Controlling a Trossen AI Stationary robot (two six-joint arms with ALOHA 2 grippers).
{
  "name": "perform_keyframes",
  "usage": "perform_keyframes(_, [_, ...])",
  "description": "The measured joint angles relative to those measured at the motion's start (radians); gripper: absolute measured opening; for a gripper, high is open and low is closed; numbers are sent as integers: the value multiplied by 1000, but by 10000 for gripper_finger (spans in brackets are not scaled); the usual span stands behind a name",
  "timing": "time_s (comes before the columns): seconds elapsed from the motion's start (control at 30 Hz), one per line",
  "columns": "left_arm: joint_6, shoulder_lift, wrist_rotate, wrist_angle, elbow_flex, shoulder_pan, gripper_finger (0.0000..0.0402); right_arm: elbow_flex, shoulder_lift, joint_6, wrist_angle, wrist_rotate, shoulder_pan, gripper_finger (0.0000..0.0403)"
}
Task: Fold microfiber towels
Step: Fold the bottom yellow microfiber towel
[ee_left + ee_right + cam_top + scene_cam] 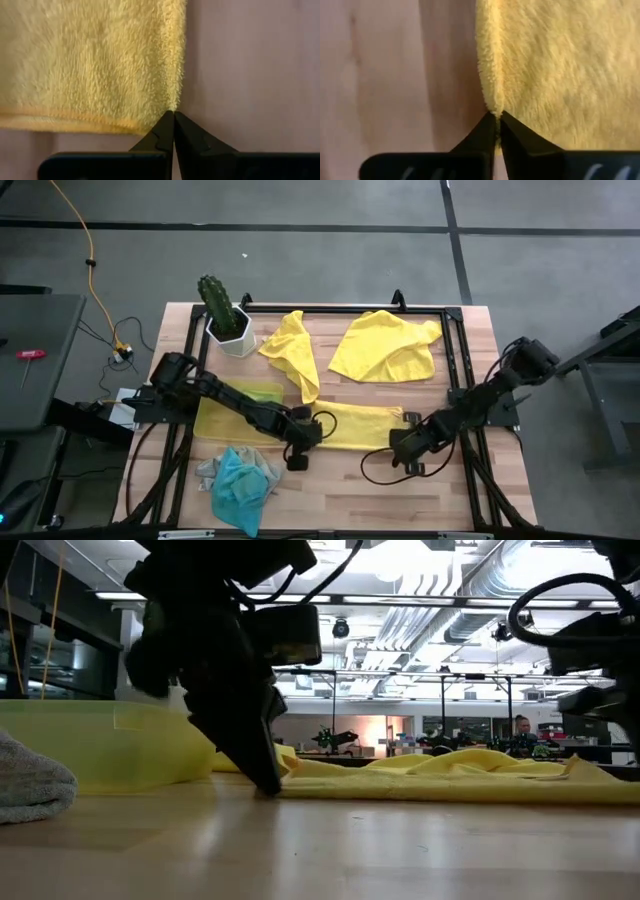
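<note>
I see 2 arms low over the counter (330, 480), each at one end of a flat yellow towel (355, 423) lying near the counter's centre. My left gripper (303, 442) sits at the towel's 9 o'clock end; in the left wrist view its fingers (162, 135) are pressed together with the towel's corner edge (172, 100) pinched at their tips. My right gripper (405, 442) sits at the 3 o'clock end; its fingers (512, 140) are likewise closed, nipping the towel's edge (492, 107). In the low view the left gripper (262, 775) touches down where the towel (450, 780) meets the wood.

A 2nd yellow towel (385, 345) lies rumpled at 1 o'clock of the counter, and a 3rd (293, 352) lies bunched at 12 o'clock, just beside a potted cactus (225, 315) at 11 o'clock. A translucent yellow tray (225, 418) sits at 9 o'clock, partly under the left arm. At 7 o'clock a turquoise towel (240, 485) lies heaped on a grey one (208, 472).
</note>
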Motion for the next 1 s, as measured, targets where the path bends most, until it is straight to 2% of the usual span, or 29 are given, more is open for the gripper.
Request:
perform_keyframes(0.17, [-85,-43,162,-12,-2,20,0,1,-121,62,-1,-76,-6,3])
perform_keyframes(0.33, [-136,-104,229,-20,-2,45,0,1,-221,130,-23,-137,-26,2])
perform_keyframes(0.57, [-194,-149,221,-14,-1,125,0,1,-271,195,-109,-133,-100,1])
perform_keyframes(0.7, [-194,-142,206,-12,-1,177,0,1,-270,215,-158,-92,-155,0])
perform_keyframes(1.0, [-193,-131,127,-20,-1,230,0,2,-270,229,-206,-41,-257,0])
